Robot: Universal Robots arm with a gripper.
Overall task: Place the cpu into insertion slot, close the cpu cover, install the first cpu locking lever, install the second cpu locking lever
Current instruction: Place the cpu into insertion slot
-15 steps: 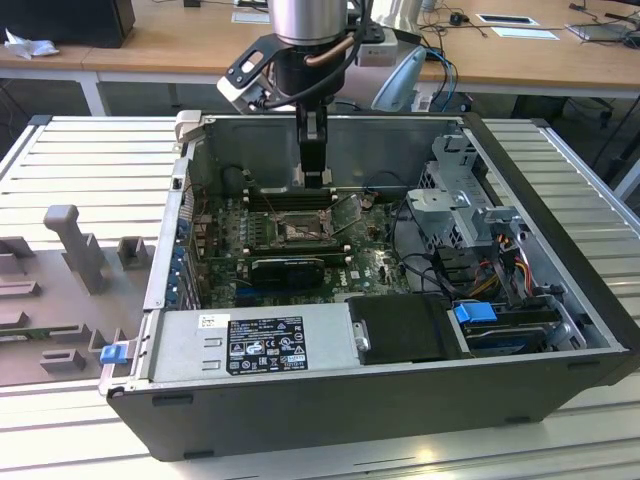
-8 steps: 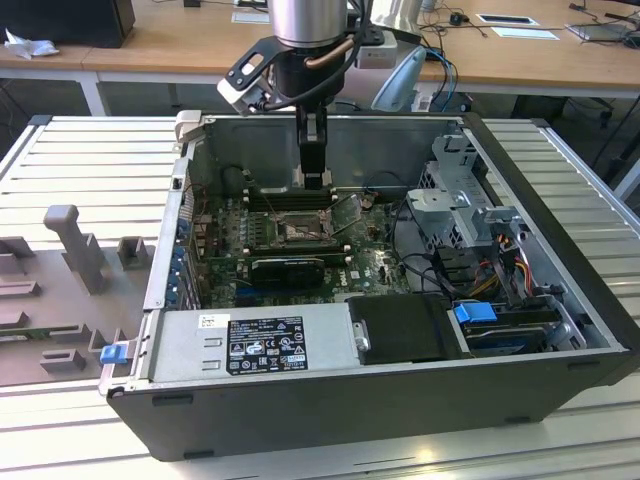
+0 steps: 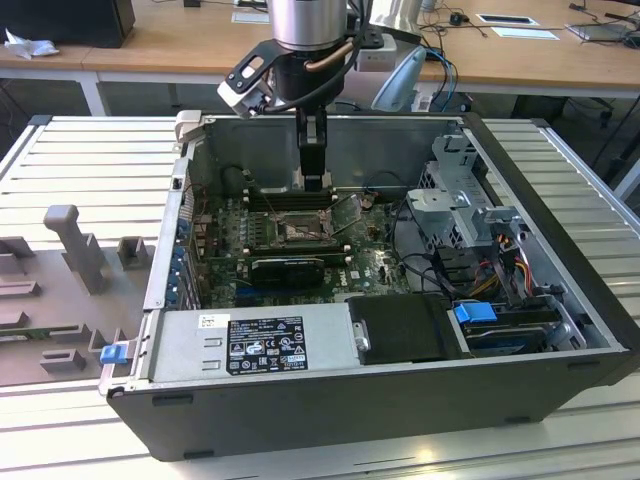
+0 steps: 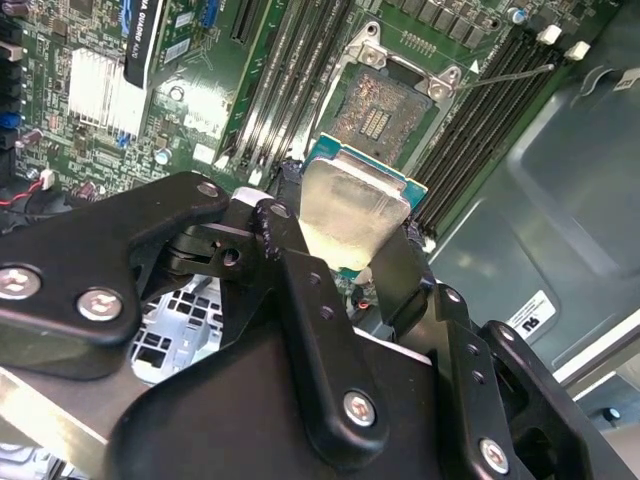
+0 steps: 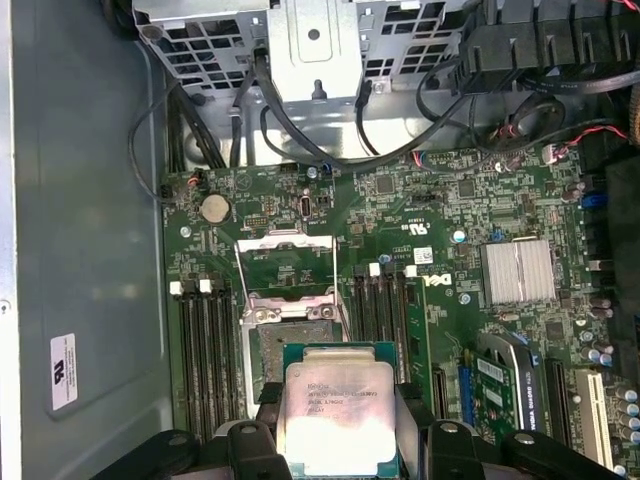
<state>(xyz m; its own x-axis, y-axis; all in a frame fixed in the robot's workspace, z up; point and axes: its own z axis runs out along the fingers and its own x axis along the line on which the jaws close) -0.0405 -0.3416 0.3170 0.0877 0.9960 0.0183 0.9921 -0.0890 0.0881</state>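
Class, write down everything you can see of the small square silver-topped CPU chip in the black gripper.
The small square CPU chip has a pale silvery metal lid with faint print, set on a green base whose edge shows around it. The black gripper clamps it by two opposite sides, lid facing the wrist cameras. It hangs above the green motherboard, close to the open square socket, not seated in it.

A ribbed pale-grey tabletop (image 3: 100, 150) spans the foreground; behind it stand light wooden desks (image 3: 170, 45) carrying papers (image 3: 525, 32) and a black box (image 3: 75, 18).
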